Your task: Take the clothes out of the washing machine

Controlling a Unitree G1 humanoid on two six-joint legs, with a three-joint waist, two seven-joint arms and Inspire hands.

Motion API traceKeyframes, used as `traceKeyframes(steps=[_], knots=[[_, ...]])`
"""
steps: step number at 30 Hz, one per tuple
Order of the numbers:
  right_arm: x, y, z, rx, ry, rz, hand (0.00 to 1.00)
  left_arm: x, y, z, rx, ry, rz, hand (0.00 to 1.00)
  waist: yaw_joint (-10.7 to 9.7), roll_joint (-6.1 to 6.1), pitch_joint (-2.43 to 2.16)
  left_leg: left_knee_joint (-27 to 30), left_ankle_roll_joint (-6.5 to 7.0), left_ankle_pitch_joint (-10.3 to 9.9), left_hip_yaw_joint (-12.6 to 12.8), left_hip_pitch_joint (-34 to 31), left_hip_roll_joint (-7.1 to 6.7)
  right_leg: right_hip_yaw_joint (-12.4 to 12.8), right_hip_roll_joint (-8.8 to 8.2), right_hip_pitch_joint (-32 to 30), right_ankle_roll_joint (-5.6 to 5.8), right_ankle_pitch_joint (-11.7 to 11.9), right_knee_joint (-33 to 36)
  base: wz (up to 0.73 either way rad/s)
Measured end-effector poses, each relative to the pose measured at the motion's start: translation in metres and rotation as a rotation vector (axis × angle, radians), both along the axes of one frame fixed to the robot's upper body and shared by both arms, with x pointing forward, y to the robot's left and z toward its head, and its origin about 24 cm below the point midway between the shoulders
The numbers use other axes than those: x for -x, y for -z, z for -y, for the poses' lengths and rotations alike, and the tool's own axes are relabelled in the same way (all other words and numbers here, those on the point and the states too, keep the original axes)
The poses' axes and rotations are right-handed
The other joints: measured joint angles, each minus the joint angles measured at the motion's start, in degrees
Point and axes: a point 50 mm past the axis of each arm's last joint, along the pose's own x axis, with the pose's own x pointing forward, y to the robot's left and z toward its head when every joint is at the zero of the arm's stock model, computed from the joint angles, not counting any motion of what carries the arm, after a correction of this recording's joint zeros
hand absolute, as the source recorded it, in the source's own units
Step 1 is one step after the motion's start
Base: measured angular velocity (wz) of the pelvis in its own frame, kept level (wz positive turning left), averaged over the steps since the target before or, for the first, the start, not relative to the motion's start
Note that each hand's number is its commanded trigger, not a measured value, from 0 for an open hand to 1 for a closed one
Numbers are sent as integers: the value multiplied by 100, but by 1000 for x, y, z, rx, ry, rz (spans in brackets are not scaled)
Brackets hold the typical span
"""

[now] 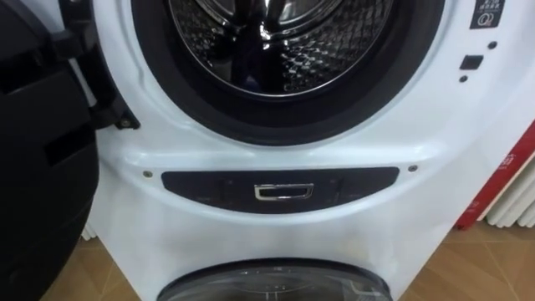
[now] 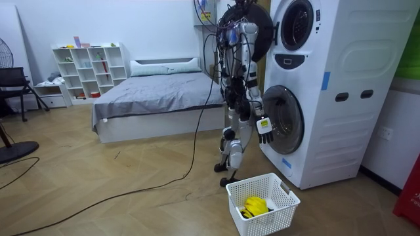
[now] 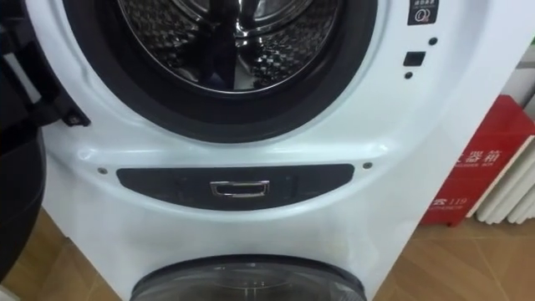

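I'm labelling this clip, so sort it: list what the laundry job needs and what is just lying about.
Job: washing machine, open upper drum, its open door, white basket, yellow cloth in it.
Lying about: bed, white shelf, black chair, red box beside the machine.

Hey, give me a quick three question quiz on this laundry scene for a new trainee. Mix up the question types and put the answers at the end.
1. True or false: the upper drum's door is open.
2. What colour is the item lying in the white basket? A) red B) yellow C) blue
3. Fill in: the basket stands on the ____, near the foot of the white machine.
Key: 1 true; 2 B; 3 floor.
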Motion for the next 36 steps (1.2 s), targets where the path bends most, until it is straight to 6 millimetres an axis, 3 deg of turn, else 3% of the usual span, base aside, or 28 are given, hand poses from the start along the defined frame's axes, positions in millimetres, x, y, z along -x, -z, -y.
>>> traceKeyframes(steps=[3, 5, 8, 10, 11, 12, 13, 14, 15, 16, 18, 20, 21, 22, 24, 25, 26, 27, 28, 29, 31, 33, 34, 35, 36], knots=[[2, 0, 0, 0, -19, -8, 0, 1, 0, 0, -2, 1, -3, 0, 14, 18, -8, 20, 3, -11, 13, 4, 18, 30, 18, -2, -16, -9, 20, -1], [2, 0, 0, -2, -37, -8, 0, 4, 0, 0, -3, 2, -10, 0, 17, 28, 0, 255, -12, -128, 37, -47, 67, 62, 81, -18, -56, -37, 86, -8], [0, 0, -1, 0, -61, -3, 0, 4, -1, -4, -15, 5, -2, 0, 109, 53, 17, 1255, -152, -343, 62, -521, 210, 186, 194, -207, -150, -93, 315, -21], [-2, -1, 0, 7, -73, 8, 0, -2, -2, -4, -11, 15, 21, 0, 139, 73, -8, 1941, -234, -384, -222, -957, 250, 191, 257, -352, -266, -41, 292, -20], [-3, -1, 0, 11, -83, 11, 0, -3, -2, -3, -6, 17, 24, 0, 161, 53, -27, 2025, -273, -405, -229, -1013, 301, 179, 277, -411, -313, -43, 310, -31], [-3, -2, 3, 19, -91, 11, 0, -4, -2, -1, 9, 16, 27, 0, 135, 110, -10, 2443, -332, -479, -186, -1144, 449, 178, 345, -468, -392, -24, 330, -46], [-4, -2, 5, 29, -101, 12, 0, -2, -1, 1, 26, 16, 22, 0, 172, 181, 37, 3217, -338, -526, -31, -1182, 704, 168, 468, -456, -454, -24, 378, -46], [-4, -3, 7, 35, -104, 13, 0, 1, 0, 2, 34, 15, 14, 0, 145, 259, 15, 3565, -364, -508, 14, -1139, 817, 158, 532, -457, -486, -32, 418, -38], [-4, -4, 11, 44, -101, 18, 0, 2, 1, 4, 54, 19, 5, 0, 22, 398, -14, 4073, -414, -464, 9, -964, 1026, 122, 648, -458, -534, -42, 473, 0], [-7, -4, 10, 39, -86, 33, 0, -1, 0, 4, 56, 25, 7, 0, -141, 429, 3, 4175, -513, -387, -22, -677, 1158, -7, 666, -511, -573, -66, 651, 17], [-10, -5, 10, 36, -62, 57, 0, -12, -1, 3, 59, 36, 30, 0, -227, 429, 3, 3980, -653, -298, -190, -300, 1221, -149, 631, -729, -579, -66, 890, 30], [-16, -8, 12, 41, -52, 85, 0, -34, -4, 7, 72, 72, 85, 0, -290, 485, 9, 3357, -706, -306, -410, 41, 1297, -344, 597, -975, -569, -58, 1049, 45], [-22, -9, 12, 41, -47, 106, 0, -48, -7, 10, 75, 108, 120, 0, -315, 521, 17, 2751, -822, -437, -526, 282, 1360, -444, 557, -1196, -557, -50, 1239, 41], [-26, -10, 12, 40, -46, 107, 0, -57, -9, 12, 77, 138, 144, 0, -282, 513, 18, 2162, -987, -783, -478, 527, 1382, -471, 513, -1417, -540, 5, 1401, 27], [-31, -11, 12, 46, -43, 119, 0, -65, -10, 17, 82, 174, 156, 0, -290, 515, 16, 1436, -942, -1171, -449, 679, 1384, -573, 417, -1667, -475, 142, 1486, 23], [-34, -12, 13, 50, -35, 129, 0, -69, -10, 19, 86, 194, 158, 0, -283, 534, 9, 1027, -837, -1336, -416, 680, 1349, -613, 340, -1839, -413, 296, 1528, 35], [-37, -13, 13, 52, -32, 135, 0, -70, -10, 20, 89, 200, 158, 0, -279, 540, 8, 902, -753, -1385, -406, 643, 1295, -612, 297, -1901, -354, 397, 1503, 28], [-37, -13, 15, 56, -23, 138, 0, -74, -11, 21, 87, 211, 163, 0, -260, 489, 1, 834, -647, -1436, -383, 503, 1138, -600, 141, -2030, -272, 611, 1451, 10], [-33, -12, 15, 56, -18, 129, 0, -69, -10, 20, 82, 227, 147, 0, -200, 451, 14, 870, -463, -1340, -378, 388, 931, -523, 5, -2048, -194, 906, 1277, 5], [-29, -12, 16, 58, -16, 122, 0, -65, -9, 21, 84, 226, 137, 0, -193, 416, 0, 882, -375, -1287, -358, 327, 839, -500, -40, -2026, -147, 1054, 1135, 0], [-23, -11, 16, 44, -7, 110, 0, -50, -5, 19, 83, 231, 95, 0, -191, 295, -47, 900, -81, -1125, -239, 186, 459, -283, -267, -1887, 38, 1555, 569, 5], [-23, -11, 18, 46, -8, 110, 0, -44, -3, 18, 81, 236, 68, 0, -210, 266, -23, 1011, 77, -1038, -88, 65, 258, -105, -450, -1858, 181, 1895, 383, 7], [-21, -10, 17, 40, 10, 108, 0, -41, -3, 17, 76, 232, 58, 0, -243, 255, 5, 1038, 136, -982, 80, 7, 219, 71, -527, -1835, 275, 1899, 479, 24], [-20, -10, 17, 34, 20, 108, 0, -40, -2, 17, 74, 231, 54, 0, -277, 252, 2, 1050, 142, -936, 161, -37, 225, 86, -562, -1832, 320, 1769, 654, 51], [-20, -10, 17, 25, 33, 112, 0, -42, -3, 16, 70, 232, 60, 0, -362, 255, 2, 1015, 132, -832, 315, -76, 273, 16, -633, -1761, 331, 1273, 1204, 65]])
